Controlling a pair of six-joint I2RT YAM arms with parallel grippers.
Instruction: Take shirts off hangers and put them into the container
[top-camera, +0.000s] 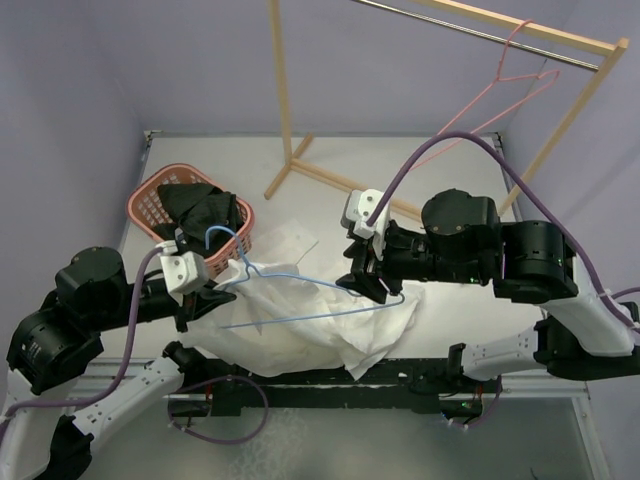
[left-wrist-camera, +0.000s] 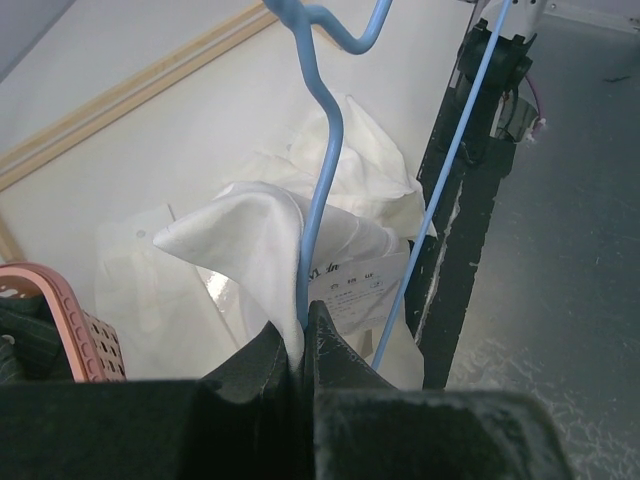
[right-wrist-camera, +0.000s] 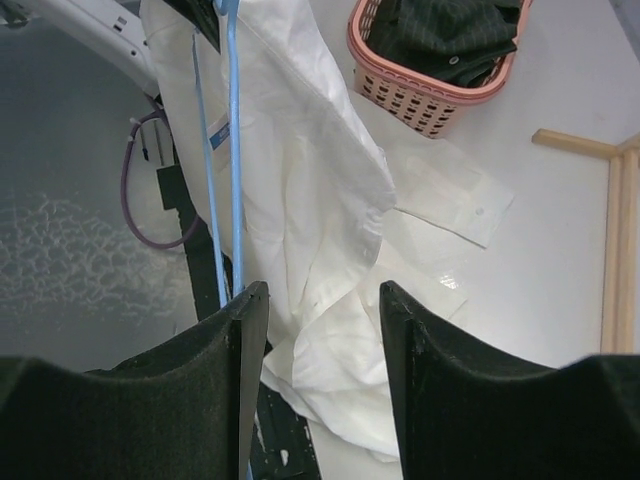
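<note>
The white shirt (top-camera: 320, 325) lies crumpled at the table's near edge, with the blue hanger (top-camera: 300, 280) still across it. My left gripper (top-camera: 225, 293) is shut on the blue hanger's (left-wrist-camera: 325, 170) left shoulder wire, and a fold of white shirt (left-wrist-camera: 250, 230) is pinched in with it. My right gripper (top-camera: 372, 285) hangs open at the hanger's right end. The blue wires (right-wrist-camera: 236, 150) pass outside its left finger (right-wrist-camera: 245, 330); only white shirt (right-wrist-camera: 310, 180) lies beneath the gap. The black shirt (top-camera: 200, 210) fills the pink container (top-camera: 135, 205). The pink hanger (top-camera: 505, 85) hangs bare on the rail.
The wooden rack (top-camera: 285, 90) stands at the back, its foot bar reaching toward the table's middle. A shirt cuff (right-wrist-camera: 450, 195) lies flat near the container (right-wrist-camera: 410, 100). The dark front rail of the table (left-wrist-camera: 470, 200) and purple cables (right-wrist-camera: 135, 200) run under the hanger.
</note>
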